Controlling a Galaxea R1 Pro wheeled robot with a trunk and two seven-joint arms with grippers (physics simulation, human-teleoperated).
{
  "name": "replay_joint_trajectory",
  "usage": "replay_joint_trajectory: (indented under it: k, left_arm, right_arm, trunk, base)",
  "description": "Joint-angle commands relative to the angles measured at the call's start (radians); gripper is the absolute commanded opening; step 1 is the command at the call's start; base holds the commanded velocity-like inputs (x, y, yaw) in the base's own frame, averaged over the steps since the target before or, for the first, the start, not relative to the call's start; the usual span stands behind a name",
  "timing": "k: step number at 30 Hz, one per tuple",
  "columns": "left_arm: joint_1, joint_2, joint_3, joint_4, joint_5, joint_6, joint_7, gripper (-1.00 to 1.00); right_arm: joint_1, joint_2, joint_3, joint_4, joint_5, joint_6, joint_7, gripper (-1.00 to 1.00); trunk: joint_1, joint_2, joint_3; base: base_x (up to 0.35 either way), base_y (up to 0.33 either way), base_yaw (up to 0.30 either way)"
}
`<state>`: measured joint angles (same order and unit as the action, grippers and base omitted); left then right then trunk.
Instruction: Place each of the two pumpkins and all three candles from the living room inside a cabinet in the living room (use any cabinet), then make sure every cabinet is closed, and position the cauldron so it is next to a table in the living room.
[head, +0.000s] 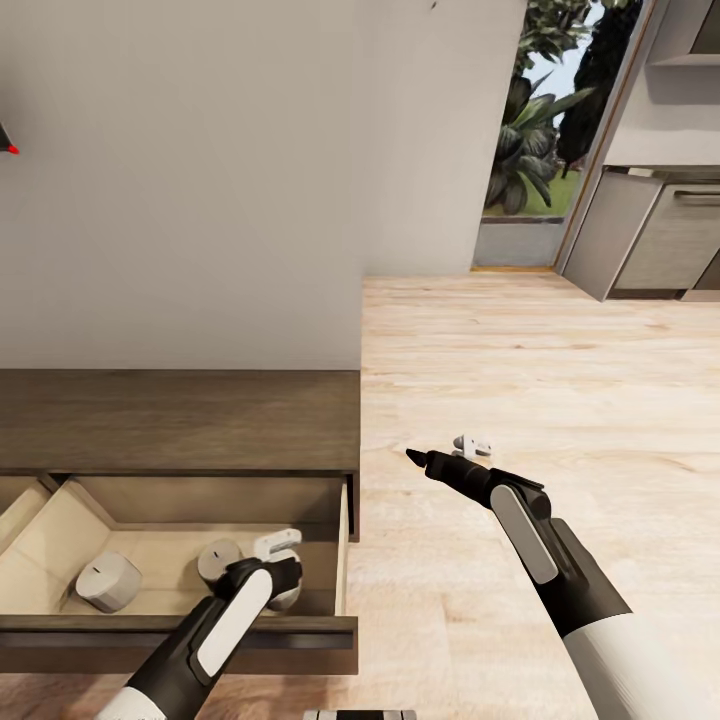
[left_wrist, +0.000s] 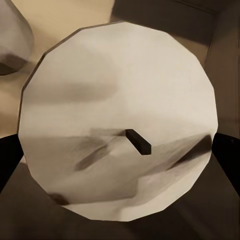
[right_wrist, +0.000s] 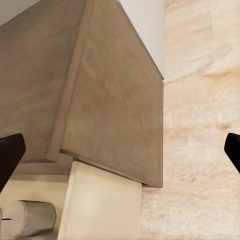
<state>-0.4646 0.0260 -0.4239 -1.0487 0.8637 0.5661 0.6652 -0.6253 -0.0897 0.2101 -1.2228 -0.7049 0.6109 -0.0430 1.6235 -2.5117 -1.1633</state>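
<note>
While the cabinet (head: 180, 420) drawer is standing open at lower left, three candles (head: 108, 582) are resting inside it; the left gripper (head: 283, 572) is grasping one candle (left_wrist: 120, 120), and the right gripper (head: 440, 455), fingers spread, is hanging right of centre.

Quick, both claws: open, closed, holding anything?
Left claw: over a squat grey-brown candle in the open drawer; grip cannot be told.
Right claw: open, empty.

no readable text, labels, brand names, numbers or signs appear anywhere. the wooden cabinet (head: 180, 420), the open drawer (head: 190, 630), the candles (head: 108, 582) inside it, the wall (head: 200, 180) and the floor (head: 520, 380) all have plain, unmarked surfaces.
</note>
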Motion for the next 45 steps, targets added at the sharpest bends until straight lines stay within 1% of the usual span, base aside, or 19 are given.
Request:
replay_joint_trajectory:
  k: [1, 3, 6, 9, 11, 13, 16, 18, 20, 30, 31, 43, 45]
  left_arm:
    - [-0.001, -0.004, -0.004, -0.001, 0.007, 0.000, 0.009, -1.00]
    - [-0.001, -0.014, -0.004, 0.000, 0.006, -0.001, 0.009, -1.00]
    - [-0.002, -0.021, -0.004, 0.001, 0.005, -0.001, 0.008, -1.00]
    - [-0.002, -0.024, -0.004, 0.001, 0.005, -0.005, 0.008, -1.00]
    - [-0.002, -0.024, -0.005, 0.001, 0.004, -0.021, 0.008, -1.00]
    - [-0.002, -0.025, -0.005, 0.002, -0.007, -0.037, 0.008, -1.00]
    - [-0.002, -0.027, -0.006, 0.005, -0.034, -0.047, 0.007, -1.00]
    - [-0.002, -0.030, -0.006, 0.010, -0.042, -0.049, 0.005, -1.00]
    - [-0.002, -0.036, -0.006, 0.014, -0.045, -0.050, 0.005, -1.00]
    - [-0.002, -0.041, -0.006, 0.032, -0.051, -0.057, 0.005, -1.00]
    - [-0.002, -0.041, -0.006, 0.032, -0.051, -0.057, 0.004, 1.00]
    - [-0.001, -0.040, -0.006, 0.032, -0.051, -0.057, 0.005, 1.00]
    - [-0.001, -0.040, -0.006, 0.032, -0.051, -0.057, 0.005, 1.00]
  right_arm:
    - [-0.001, -0.001, 0.002, -0.001, -0.005, 0.003, -0.005, 1.00]
    - [-0.001, -0.001, 0.002, -0.001, -0.005, 0.003, -0.005, 1.00]
    - [-0.001, -0.001, 0.002, 0.000, -0.005, 0.003, -0.005, 1.00]
    - [-0.001, -0.001, 0.002, 0.001, -0.006, 0.003, -0.005, 1.00]
    - [-0.001, -0.001, 0.002, 0.001, -0.006, 0.003, -0.005, 1.00]
    - [-0.001, -0.001, 0.002, 0.001, -0.006, 0.003, -0.005, 1.00]
    - [-0.001, -0.001, 0.002, 0.000, -0.006, 0.003, -0.005, 1.00]
    - [-0.001, -0.001, 0.002, -0.001, -0.006, 0.003, -0.004, 1.00]
    - [-0.001, -0.001, 0.002, -0.001, -0.006, 0.003, -0.003, 1.00]
    - [-0.001, -0.001, 0.002, -0.005, -0.007, 0.003, -0.002, 1.00]
    - [-0.001, -0.001, 0.002, -0.005, -0.007, 0.003, -0.002, 1.00]
    - [-0.001, -0.001, 0.002, -0.007, -0.007, 0.003, -0.002, 1.00]
    - [-0.001, -0.001, 0.002, -0.007, -0.007, 0.003, -0.002, 1.00]
  trunk:
    - [0.000, 0.000, -0.001]
    - [0.000, 0.000, -0.001]
    - [0.000, 0.000, -0.001]
    - [0.000, 0.000, -0.001]
    - [0.000, 0.000, -0.001]
    - [0.000, 0.000, -0.001]
    - [0.000, 0.000, -0.001]
    - [0.001, -0.001, -0.009]
    - [0.002, -0.001, -0.016]
    - [0.002, -0.001, -0.016]
    - [0.002, -0.001, -0.016]
    - [0.002, -0.001, -0.016]
    - [0.001, -0.001, -0.012]
  base:
    - [0.000, 0.000, 0.000]
    - [0.000, 0.000, 0.000]
    - [0.000, 0.000, 0.000]
    - [0.000, 0.000, 0.000]
    - [0.000, 0.000, 0.000]
    - [0.000, 0.000, 0.000]
    - [0.000, 0.000, 0.000]
    - [0.000, 0.000, 0.000]
    - [0.000, 0.000, 0.000]
    - [0.000, 0.000, 0.000]
    - [0.000, 0.000, 0.000]
    - [0.000, 0.000, 0.000]
    - [0.000, 0.000, 0.000]
